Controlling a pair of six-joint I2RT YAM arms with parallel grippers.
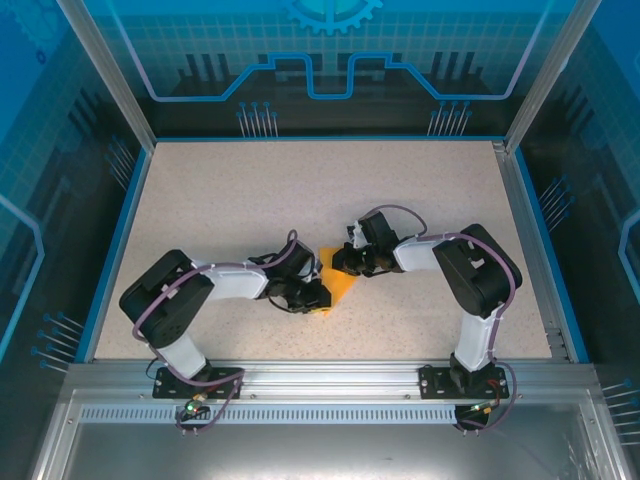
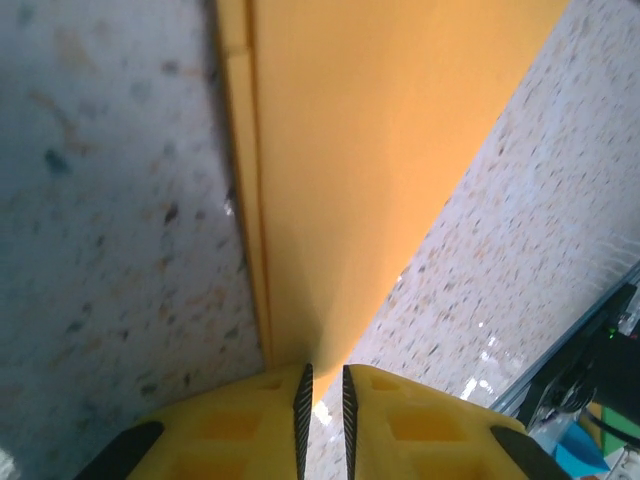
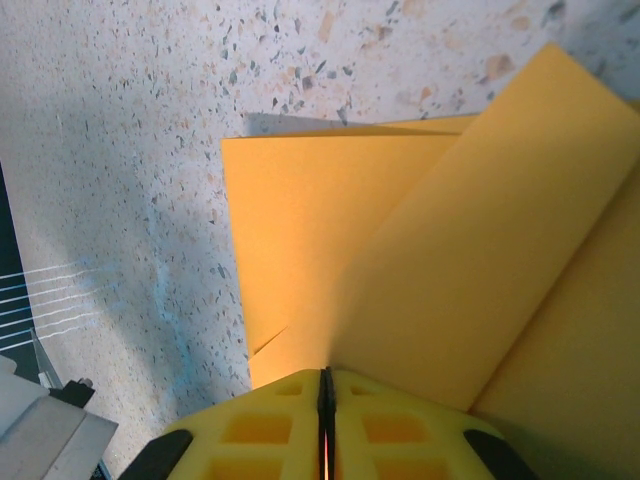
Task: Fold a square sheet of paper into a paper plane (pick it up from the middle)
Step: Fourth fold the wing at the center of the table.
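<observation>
Yellow-fingered right hand point(image 3: 324, 388) is clamped shut on the folded paper point(image 3: 400, 270), which spreads forward from it; left hand point(image 2: 323, 390), a slit apart, meets the paper's narrow end, grip unclear, its long fold running straight ahead.

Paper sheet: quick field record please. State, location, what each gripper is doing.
paper sheet: orange-yellow, partly folded, layered flaps showing
location: on the table, between the two grippers
table surface: speckled beige
left gripper: jaws almost shut, at an edge of the paper sheet
right gripper: jaws shut, pinching a folded flap of the paper sheet
fold stage: partway, no dart shape yet
</observation>
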